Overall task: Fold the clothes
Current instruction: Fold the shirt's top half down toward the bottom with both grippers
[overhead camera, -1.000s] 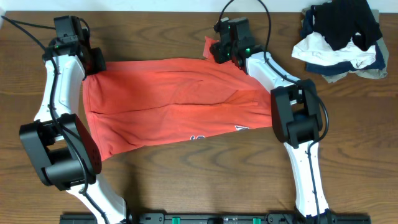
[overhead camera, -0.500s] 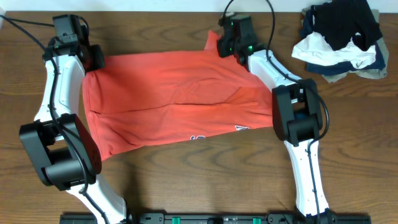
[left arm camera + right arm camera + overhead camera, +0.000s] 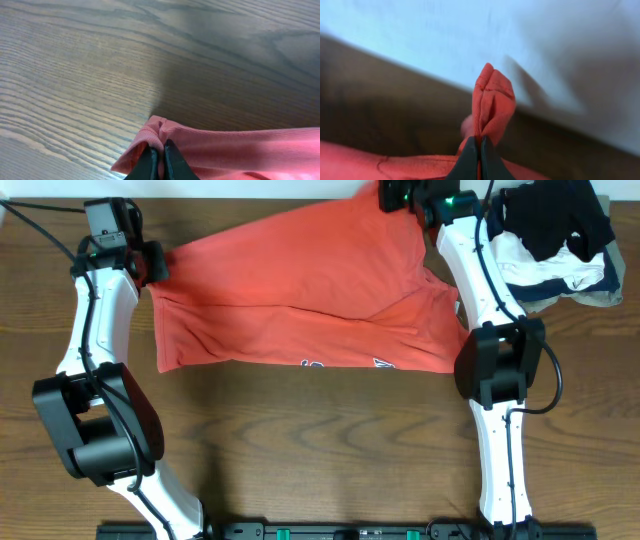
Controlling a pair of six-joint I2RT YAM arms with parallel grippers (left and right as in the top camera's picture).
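Since the earlier frame the right tool point(image 3: 397, 197) has carried its corner of the coral-red T-shirt point(image 3: 300, 300) to the far edge of the grained wooden table point(image 3: 300, 460), near the heap of garments point(image 3: 550, 240). It is clamped on a bunched fold of soft knit. The left tool point(image 3: 150, 265) pinches the opposite corner (a rolled hem). The shirt lies wrinkled, stretched between both.

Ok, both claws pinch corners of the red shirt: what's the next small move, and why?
Probably ease the right claw back level with the left claw, to lay the T-shirt flat: its right corner sits at the table's far edge, leaving the cloth skewed and creased.
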